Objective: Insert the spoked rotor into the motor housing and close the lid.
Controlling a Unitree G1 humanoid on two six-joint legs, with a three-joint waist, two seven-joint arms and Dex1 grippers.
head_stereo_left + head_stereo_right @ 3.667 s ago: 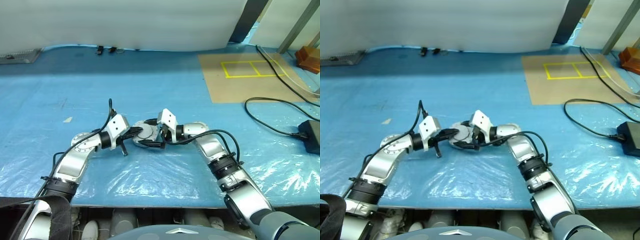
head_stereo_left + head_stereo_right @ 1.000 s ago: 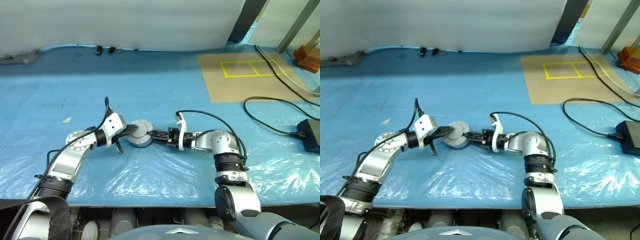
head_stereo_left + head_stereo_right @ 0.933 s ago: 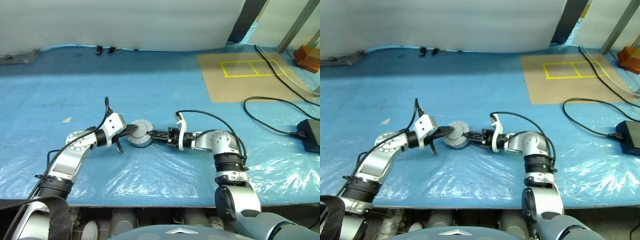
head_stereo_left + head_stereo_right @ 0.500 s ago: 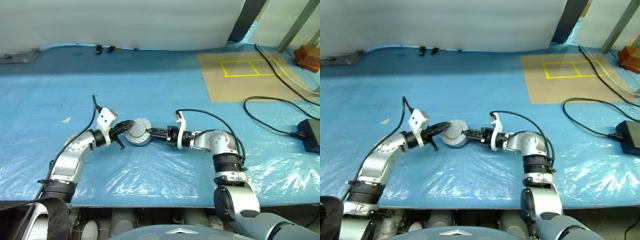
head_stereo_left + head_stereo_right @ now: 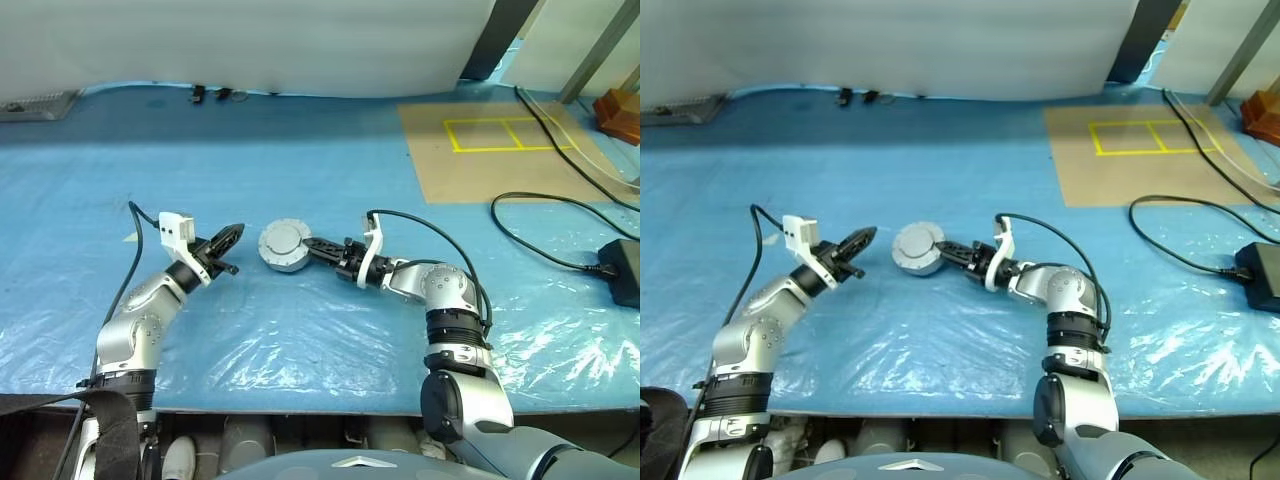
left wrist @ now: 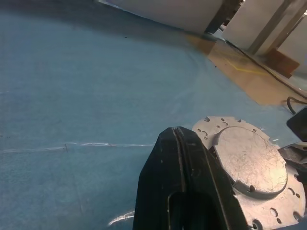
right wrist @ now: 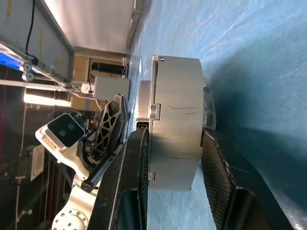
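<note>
The motor housing (image 5: 284,262) is a short silver cylinder in the middle of the blue sheet, with a flanged, hole-dotted lid (image 5: 284,240) sitting on top. My right gripper (image 5: 318,243) reaches in from the right and is shut on the housing (image 7: 177,110), one finger on each flat face. To the left, my left gripper (image 5: 228,236) points at the housing with a small gap between them. Its fingers (image 6: 177,143) are pressed together, shut on nothing, and the lid (image 6: 242,160) lies just beyond them. The spoked rotor is hidden.
A blue plastic sheet (image 5: 300,150) covers the table. At the back right lies a brown board with a yellow taped square (image 5: 490,150). A black cable (image 5: 540,215) runs to a black adapter (image 5: 625,270) at the right edge. Small black clips (image 5: 210,97) sit by the white back wall.
My left gripper has drawn back to the left, off the housing, and rolled over. My right gripper keeps its hold on the housing.
</note>
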